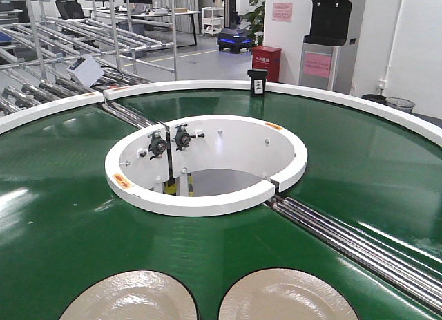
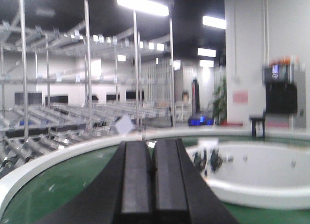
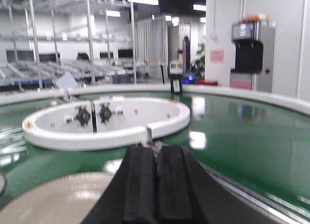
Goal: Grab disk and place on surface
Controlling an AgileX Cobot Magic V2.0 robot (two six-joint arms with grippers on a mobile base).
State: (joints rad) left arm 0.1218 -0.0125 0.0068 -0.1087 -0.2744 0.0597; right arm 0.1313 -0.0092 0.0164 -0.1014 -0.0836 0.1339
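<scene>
Disks [image 1: 131, 297], two side by side, lie on the green belt [image 1: 55, 216]; only our front view shows both. From the left wrist we see the left gripper [image 2: 152, 145] level, fingers pressed together, empty. The right gripper [image 3: 156, 151] is likewise clenched, well above the disks [image 3: 53, 200].

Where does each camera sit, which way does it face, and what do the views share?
Exterior front-facing: raised at the near edge, facing forward over the green belt, white inner ring and two cream disks; no robot part shows.
Left wrist: behind the left gripper, jaws closed, facing across the belt to racks.
Right wrist: behind the right gripper, jaws closed, facing level across the belt, a cream disk at lower left.
Shared: all see the white inner ring.
</scene>
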